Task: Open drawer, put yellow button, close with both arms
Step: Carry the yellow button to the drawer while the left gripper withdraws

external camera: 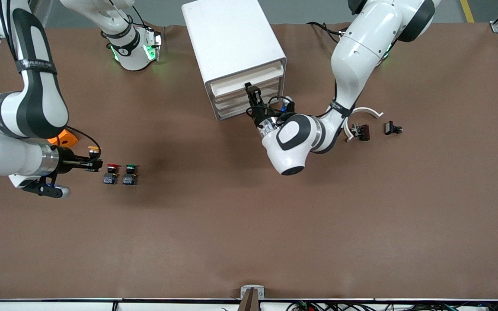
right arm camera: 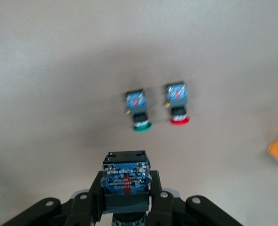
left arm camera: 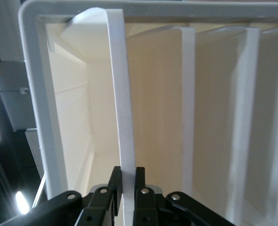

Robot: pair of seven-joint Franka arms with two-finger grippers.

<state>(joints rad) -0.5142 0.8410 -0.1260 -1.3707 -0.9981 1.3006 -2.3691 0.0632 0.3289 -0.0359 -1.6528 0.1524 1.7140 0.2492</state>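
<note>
Right gripper (external camera: pixel 94 164) is up over the worktop (external camera: pixel 249 224) at the right arm's end, fingers pinched on the yellow button (external camera: pixel 94 150). Yellow-orange cap shows above the fingers; in the right wrist view its blue and black body (right arm camera: pixel 126 176) sits between them. Red button (external camera: pixel 110 174) and green button (external camera: pixel 129 174) stand just beside each other on the worktop below. Left gripper (external camera: pixel 252 91) is clamped on the front lip of the drawer (external camera: pixel 244 82), top one of the white cabinet (external camera: pixel 231 39), pulled slightly out. Visible interior (left arm camera: pixel 101 103) is white; contents cannot be told.
</note>
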